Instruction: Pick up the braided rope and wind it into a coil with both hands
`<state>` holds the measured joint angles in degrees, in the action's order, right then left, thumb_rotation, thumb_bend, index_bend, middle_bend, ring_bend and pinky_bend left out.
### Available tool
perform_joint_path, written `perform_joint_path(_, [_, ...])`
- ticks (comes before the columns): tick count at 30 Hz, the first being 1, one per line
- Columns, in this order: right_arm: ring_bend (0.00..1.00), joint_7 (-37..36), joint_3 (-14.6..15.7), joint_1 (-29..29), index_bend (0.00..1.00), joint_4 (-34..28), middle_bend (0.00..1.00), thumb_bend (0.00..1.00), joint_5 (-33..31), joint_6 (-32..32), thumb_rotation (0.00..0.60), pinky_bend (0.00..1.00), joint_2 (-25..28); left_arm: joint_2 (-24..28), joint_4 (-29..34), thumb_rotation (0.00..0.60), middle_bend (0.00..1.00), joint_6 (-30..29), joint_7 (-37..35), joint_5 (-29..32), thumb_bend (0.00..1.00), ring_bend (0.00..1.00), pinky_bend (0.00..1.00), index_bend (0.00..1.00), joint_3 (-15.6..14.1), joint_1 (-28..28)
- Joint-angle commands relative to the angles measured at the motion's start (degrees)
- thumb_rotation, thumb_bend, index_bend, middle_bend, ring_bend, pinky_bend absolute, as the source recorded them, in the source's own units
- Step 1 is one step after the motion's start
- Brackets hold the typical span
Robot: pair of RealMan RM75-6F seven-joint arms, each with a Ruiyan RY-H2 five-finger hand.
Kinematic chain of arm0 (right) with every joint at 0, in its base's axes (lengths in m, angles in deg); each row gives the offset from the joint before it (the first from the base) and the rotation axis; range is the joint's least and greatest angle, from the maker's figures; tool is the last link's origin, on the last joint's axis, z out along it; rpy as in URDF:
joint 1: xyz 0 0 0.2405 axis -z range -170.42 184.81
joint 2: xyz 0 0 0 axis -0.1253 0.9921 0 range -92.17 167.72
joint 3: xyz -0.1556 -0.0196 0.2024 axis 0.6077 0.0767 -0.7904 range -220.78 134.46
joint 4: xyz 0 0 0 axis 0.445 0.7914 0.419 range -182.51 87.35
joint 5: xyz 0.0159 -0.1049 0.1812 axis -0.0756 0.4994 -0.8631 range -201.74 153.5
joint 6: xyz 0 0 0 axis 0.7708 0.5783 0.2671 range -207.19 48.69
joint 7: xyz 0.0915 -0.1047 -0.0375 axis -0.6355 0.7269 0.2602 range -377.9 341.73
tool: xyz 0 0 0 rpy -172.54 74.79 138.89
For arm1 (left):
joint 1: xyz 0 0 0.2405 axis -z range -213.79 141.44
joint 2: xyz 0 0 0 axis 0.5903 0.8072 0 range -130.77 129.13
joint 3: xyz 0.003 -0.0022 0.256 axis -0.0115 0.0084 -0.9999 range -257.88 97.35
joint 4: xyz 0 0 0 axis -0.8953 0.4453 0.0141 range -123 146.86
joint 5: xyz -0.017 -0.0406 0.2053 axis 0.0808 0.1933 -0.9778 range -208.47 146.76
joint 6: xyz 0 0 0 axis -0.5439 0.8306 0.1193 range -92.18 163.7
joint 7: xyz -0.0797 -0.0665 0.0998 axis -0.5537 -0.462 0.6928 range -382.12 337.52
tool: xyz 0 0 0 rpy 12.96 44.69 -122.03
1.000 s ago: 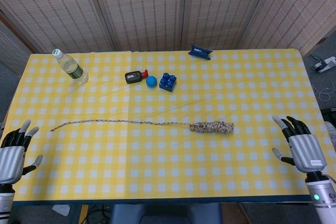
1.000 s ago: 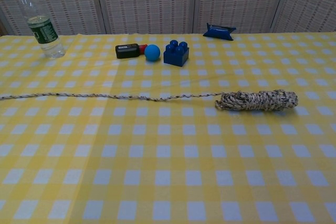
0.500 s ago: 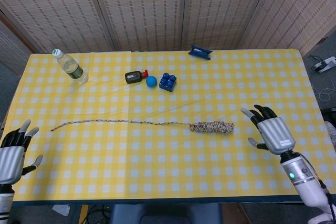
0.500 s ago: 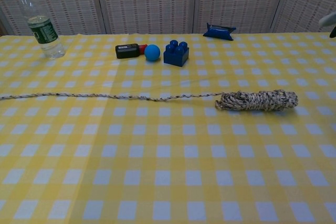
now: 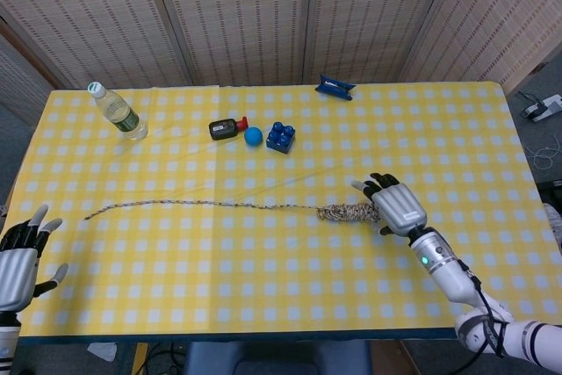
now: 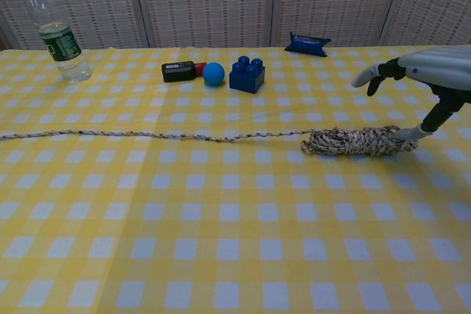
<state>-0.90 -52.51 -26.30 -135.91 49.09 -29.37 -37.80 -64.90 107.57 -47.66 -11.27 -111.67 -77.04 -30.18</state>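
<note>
The braided rope lies on the yellow checked table: a wound bundle [image 5: 351,213] [image 6: 358,140] at the right, and a long loose tail [image 5: 193,205] [image 6: 147,136] running left. My right hand [image 5: 394,204] [image 6: 423,79] hovers over the bundle's right end, fingers spread, with the thumb tip touching the end of the bundle in the chest view. It holds nothing. My left hand [image 5: 19,256] stays at the table's front left corner, fingers apart and empty, close to the tail's end; the chest view does not show it.
At the back stand a water bottle [image 5: 117,112] [image 6: 53,30], a black and red device [image 5: 226,128] [image 6: 181,71], a blue ball [image 5: 253,136] [image 6: 213,73], a blue toy brick [image 5: 281,136] [image 6: 246,74] and a dark blue packet [image 5: 335,87] [image 6: 307,44]. Woven screens close the back.
My right hand has swept left from the table's right edge to the bundle's right end and now shows in the chest view. The left hand sank slightly. The rope has not moved.
</note>
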Motion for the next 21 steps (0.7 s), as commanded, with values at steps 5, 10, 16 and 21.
perform_joint_path(5, [0.10, 2.0, 0.7, -2.3, 0.21, 3.8, 0.24, 0.23, -2.7, -1.8, 0.600, 0.15, -4.3, -0.3, -0.4, 0.600, 0.05, 0.7, -0.2, 0.2, 0.29, 0.12, 0.11, 0.22, -0.2, 0.2])
perform_joint_path(10, [0.10, 2.3, 1.3, -3.2, 0.24, 5.9, 0.24, 0.25, -4.1, -2.4, 0.600, 0.15, -6.2, -0.5, -0.8, 0.600, 0.05, 1.1, -0.4, 0.2, 0.29, 0.12, 0.11, 0.23, -0.2, 0.3])
perform_joint_path(16, [0.10, 3.4, 1.9, -4.1, 0.25, 7.7, 0.24, 0.26, -5.4, -2.9, 0.600, 0.15, -7.8, -0.8, -1.3, 0.600, 0.05, 1.7, -0.6, 0.3, 0.29, 0.12, 0.11, 0.23, -0.3, 0.6])
perform_joint_path(21, [0.11, 3.9, 2.2, -4.7, 0.27, 9.3, 0.25, 0.26, -6.6, -3.0, 0.600, 0.15, -9.2, -1.0, -1.7, 0.600, 0.05, 2.0, -0.8, 0.4, 0.29, 0.12, 0.11, 0.23, -0.3, 0.7])
